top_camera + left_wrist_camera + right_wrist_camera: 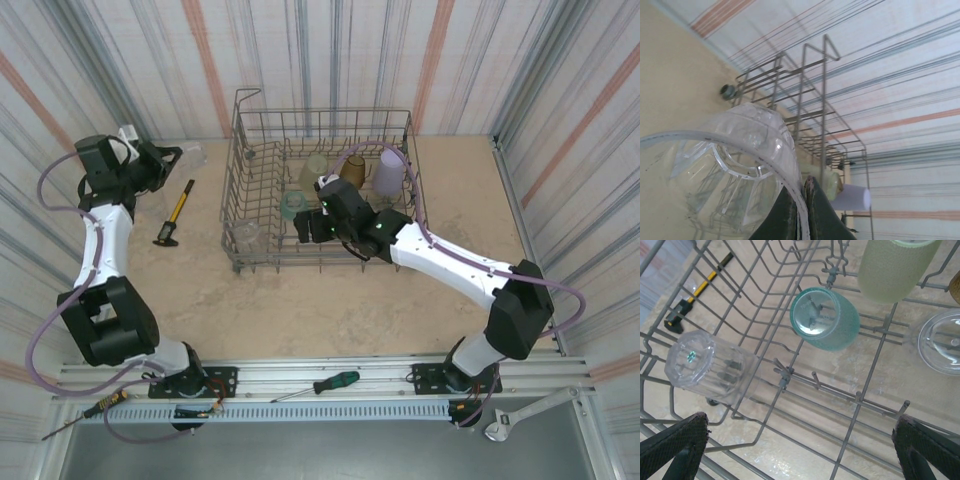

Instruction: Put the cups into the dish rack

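Step in hand: in my judgement, carrying one more cup across to the rack, with several cups already loaded.
Next move: swing the left arm right and over the rack's tall side wall, turn the cup mouth down, and set it over free tines. The right arm needs to clear away from above the basket or stay clear of that slot.
Tabletop (330,310): flat, matte beige with a stone-like mottle.
Dish rack (240,200): large rectangular basket of thin grey wire with tall open sides and rows of upright tines. It sits at the far middle of the tabletop.
Right end effector (800,455): well above the rack with its dark, textured fingers spread wide apart, gripping nothing.
Left end effector (170,160): left of the rack, pinched together on the wall of the held clear cup (725,170).
Held clear cup: thin, glossy, faceted plastic, outside the rack and off the tabletop.
Loaded cups: the lavender cup (389,172), amber cup (352,168), pale yellow-green cup (892,267), teal cup (826,319) and a clear faceted cup (710,367) are all translucent tumblers lying among the tines.
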{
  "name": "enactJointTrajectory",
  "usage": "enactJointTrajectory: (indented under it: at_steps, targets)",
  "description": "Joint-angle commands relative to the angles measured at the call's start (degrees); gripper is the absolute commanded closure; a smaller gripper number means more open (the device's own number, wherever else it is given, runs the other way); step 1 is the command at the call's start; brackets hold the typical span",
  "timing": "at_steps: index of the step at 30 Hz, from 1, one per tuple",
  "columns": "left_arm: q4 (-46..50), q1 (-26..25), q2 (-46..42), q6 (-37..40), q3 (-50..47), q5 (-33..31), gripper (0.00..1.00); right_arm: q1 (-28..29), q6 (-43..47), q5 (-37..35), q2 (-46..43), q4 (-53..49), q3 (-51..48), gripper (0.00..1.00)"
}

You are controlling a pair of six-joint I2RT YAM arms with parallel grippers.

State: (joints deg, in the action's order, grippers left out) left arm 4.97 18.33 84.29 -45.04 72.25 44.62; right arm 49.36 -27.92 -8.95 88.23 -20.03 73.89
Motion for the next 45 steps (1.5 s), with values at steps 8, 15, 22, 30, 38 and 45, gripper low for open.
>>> enactJointTrajectory:
  at_steps: [8, 15, 22, 30, 38, 45]
  targets:
    - [-23.19, -0.04, 1.27, -8.69, -2.63, 10.09, 1.00, -2.05, -4.17, 5.85, 1.74, 0.84, 1.37, 0.01]
    - [-26.46, -3.65, 1.58, -8.59, -3.26, 11.75, 1.00, -5.25, -8.01, 11.55, 1.52, 6.66, -1.64, 0.01]
    - [-30.29, -8.77, 1.55, -10.32, -3.22, 11.62, 1.00, -8.84, -12.12, 15.46, 0.92, 11.83, -3.31, 0.01]
    - [-35.60, -11.41, 4.96, -9.15, -1.97, 17.67, 1.00, -12.37, -19.08, 21.93, 0.47, 22.91, -4.89, 0.01]
    - [-44.94, -11.72, 6.42, -16.59, -4.89, 19.30, 1.00, -14.92, -22.71, 27.20, 2.44, 30.03, -4.20, 0.01]
    - [-38.65, -15.14, 3.26, -10.41, -4.71, 19.52, 1.00, -15.43, -25.32, 29.05, 4.55, 33.33, -2.62, 0.01]
